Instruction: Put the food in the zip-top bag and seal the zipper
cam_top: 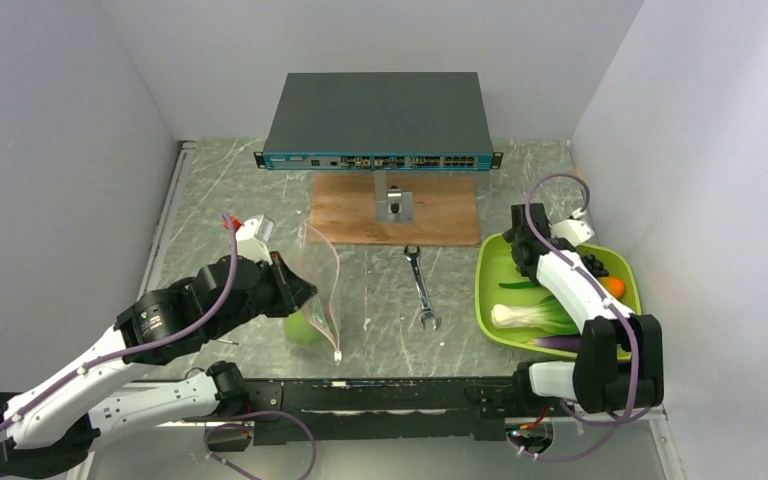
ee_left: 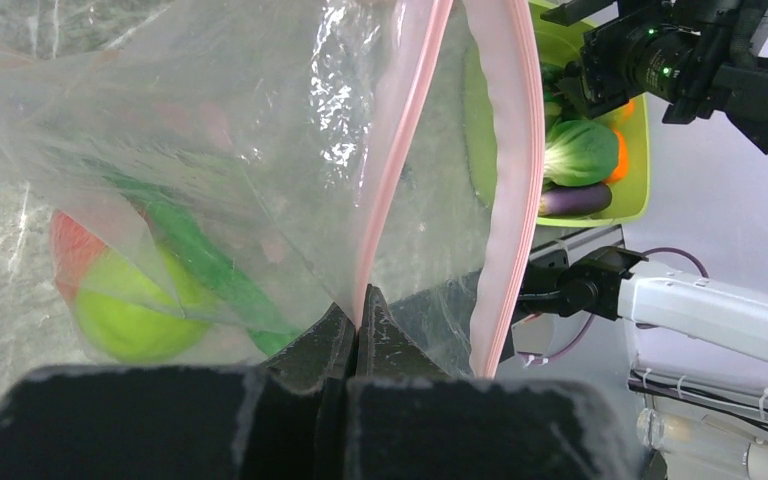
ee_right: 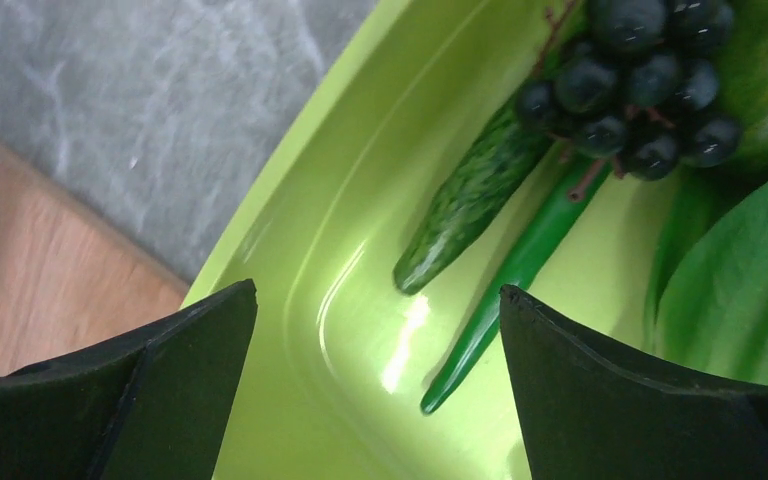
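The clear zip-top bag [cam_top: 322,280] stands on the table at left, its mouth held open. My left gripper [ee_left: 358,312] is shut on one pinkish zipper [ee_left: 388,180] strip, and the other strip [ee_left: 513,190] hangs apart from it. A green apple [ee_left: 128,318], a green bean [ee_left: 210,265] and a red strawberry [ee_left: 68,250] lie inside the bag. My right gripper [ee_right: 378,290] is open over the lime-green tray [ee_right: 290,250], just above a green bean [ee_right: 505,275] and black grapes [ee_right: 630,80]. Bok choy [cam_top: 530,316], an eggplant [cam_top: 557,343] and an orange [cam_top: 615,287] also lie in the tray.
A wrench [cam_top: 421,285] lies between the bag and the tray [cam_top: 490,290]. Behind it is a wooden board [cam_top: 350,212] with a small metal part [cam_top: 397,203], then a network switch [cam_top: 378,120]. Walls close in on the left and right.
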Tool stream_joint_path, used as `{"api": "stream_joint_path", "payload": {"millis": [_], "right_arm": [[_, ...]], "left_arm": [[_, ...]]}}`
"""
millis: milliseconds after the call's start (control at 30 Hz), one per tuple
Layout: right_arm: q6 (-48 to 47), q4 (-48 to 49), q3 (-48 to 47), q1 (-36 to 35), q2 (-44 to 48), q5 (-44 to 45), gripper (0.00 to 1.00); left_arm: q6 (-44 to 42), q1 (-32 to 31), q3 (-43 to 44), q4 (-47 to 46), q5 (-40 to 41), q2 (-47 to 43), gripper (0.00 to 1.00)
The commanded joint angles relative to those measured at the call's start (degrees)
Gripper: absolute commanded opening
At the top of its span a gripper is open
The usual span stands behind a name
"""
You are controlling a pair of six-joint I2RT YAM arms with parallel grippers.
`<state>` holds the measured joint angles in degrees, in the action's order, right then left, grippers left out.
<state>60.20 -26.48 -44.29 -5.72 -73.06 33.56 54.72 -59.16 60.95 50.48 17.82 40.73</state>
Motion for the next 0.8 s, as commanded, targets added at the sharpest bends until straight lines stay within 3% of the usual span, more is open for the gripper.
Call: {"api": "stream_joint_path", "payload": {"millis": [0, 267, 567, 767], "right_arm": [[3.2, 3.8, 2.5, 4.2, -1.4, 0.6, 0.90], [5.2, 7.8, 3.2, 10.4, -6.1, -2.8, 0.89], [5.0, 11.9, 3.6, 11.3, -13.1, -8.2, 0.85], [5.7, 7.3, 0.3, 11.2, -17.9, -10.2, 0.58]], "left_arm": [[-0.8, 0.0, 0.3, -1.7, -1.1, 0.0, 0.00], [-0.4, 0.0, -0.1, -2.3, -2.4, -0.5, 0.00], [-1.1, 0.0, 1.1, -0.9, -2.1, -0.1, 0.00], [-0.8, 0.0, 0.6, -0.7, -1.8, -1.1, 0.00]]}}
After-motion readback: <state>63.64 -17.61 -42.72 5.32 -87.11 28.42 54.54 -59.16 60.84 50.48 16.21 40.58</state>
